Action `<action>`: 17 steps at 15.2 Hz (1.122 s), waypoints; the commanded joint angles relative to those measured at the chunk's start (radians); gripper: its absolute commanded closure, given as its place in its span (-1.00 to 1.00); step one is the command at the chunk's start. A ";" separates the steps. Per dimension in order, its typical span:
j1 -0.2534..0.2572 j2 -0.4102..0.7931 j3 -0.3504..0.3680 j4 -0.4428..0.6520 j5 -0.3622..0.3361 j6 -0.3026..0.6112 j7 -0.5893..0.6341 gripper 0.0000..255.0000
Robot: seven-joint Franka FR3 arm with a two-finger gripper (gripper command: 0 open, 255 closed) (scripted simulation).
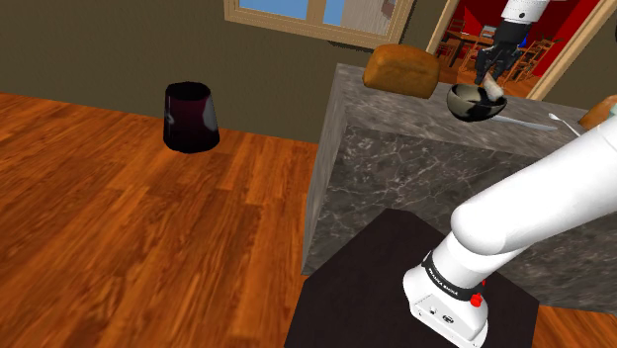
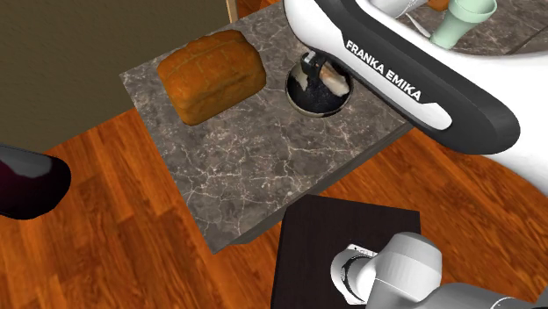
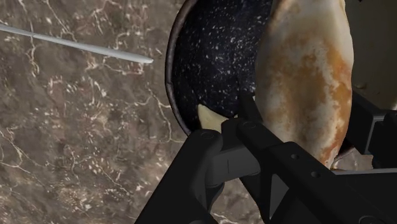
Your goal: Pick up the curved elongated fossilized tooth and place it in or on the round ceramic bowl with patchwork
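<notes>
Plainly, the gripper [image 1: 486, 81] clasps a cream, orange-stained tooth [image 3: 305, 76]; it hangs at the speckled bowl [image 3: 210, 57]'s mouth. That bowl stands on the counter [image 2: 255, 167].

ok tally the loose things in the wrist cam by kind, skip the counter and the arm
fossil tooth: 1
dark speckled bowl: 1
thin white rod: 1
total: 3
</notes>
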 commanded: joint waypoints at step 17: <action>0.003 -0.002 0.007 0.020 0.001 -0.022 0.004 -1.00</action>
